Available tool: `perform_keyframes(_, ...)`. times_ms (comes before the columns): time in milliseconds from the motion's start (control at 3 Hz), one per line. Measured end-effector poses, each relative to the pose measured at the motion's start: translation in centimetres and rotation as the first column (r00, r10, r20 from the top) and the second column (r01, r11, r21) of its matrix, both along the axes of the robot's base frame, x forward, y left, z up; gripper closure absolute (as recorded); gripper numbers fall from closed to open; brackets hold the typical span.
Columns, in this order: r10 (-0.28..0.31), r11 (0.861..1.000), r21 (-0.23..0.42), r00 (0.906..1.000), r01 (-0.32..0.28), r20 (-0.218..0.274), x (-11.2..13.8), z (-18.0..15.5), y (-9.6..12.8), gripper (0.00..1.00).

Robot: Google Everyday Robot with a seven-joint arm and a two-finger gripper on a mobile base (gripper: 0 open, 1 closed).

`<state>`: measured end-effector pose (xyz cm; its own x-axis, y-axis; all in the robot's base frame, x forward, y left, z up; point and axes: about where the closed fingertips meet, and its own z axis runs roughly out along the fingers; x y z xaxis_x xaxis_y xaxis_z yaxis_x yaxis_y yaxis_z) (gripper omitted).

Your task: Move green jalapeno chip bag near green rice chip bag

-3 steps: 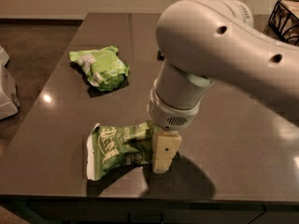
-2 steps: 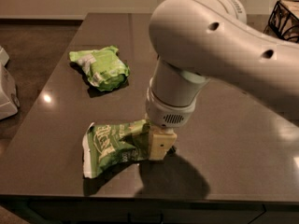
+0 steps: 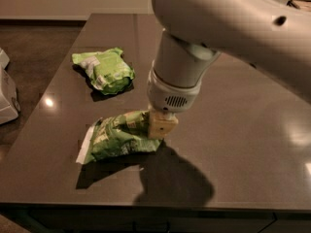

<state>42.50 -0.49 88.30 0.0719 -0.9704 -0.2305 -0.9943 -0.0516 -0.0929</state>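
Note:
The green jalapeno chip bag [image 3: 119,139] is the longer green bag with white lettering and a white end strip. It is held just above the front part of the dark table [image 3: 243,144]. My gripper [image 3: 158,125] comes down from above and is shut on the bag's right end. One tan finger [image 3: 163,126] shows in front of the bag. The green rice chip bag [image 3: 104,70] is the rounder lime-green bag with a white patch. It lies further back and to the left, apart from the jalapeno bag.
My large white arm [image 3: 233,23] fills the upper right and hides part of the table behind it. A white object [image 3: 7,93] stands off the table at the far left. The table's front edge runs along the bottom.
My gripper has moved left and away from the front edge, with the jalapeno bag's right end in it. The whole bag has risen. The rice chip bag has not moved.

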Motion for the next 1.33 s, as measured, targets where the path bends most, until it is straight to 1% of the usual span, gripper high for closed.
perform_keyframes(333,-0.062,0.997,0.047,0.9978,0.063,-0.021,2.4,1.6,0.4,1.0)
perform_keyframes(667,-0.141,0.986,0.089,0.9894,0.144,-0.033,5.8,3.2,0.7,1.0)
perform_keyframes(1000,-0.238,0.962,0.131,0.9706,0.241,-0.034,9.2,4.1,0.2,1.0)
perform_keyframes(1333,-0.302,0.94,0.163,0.9531,0.301,-0.017,11.1,4.1,-0.2,0.82)
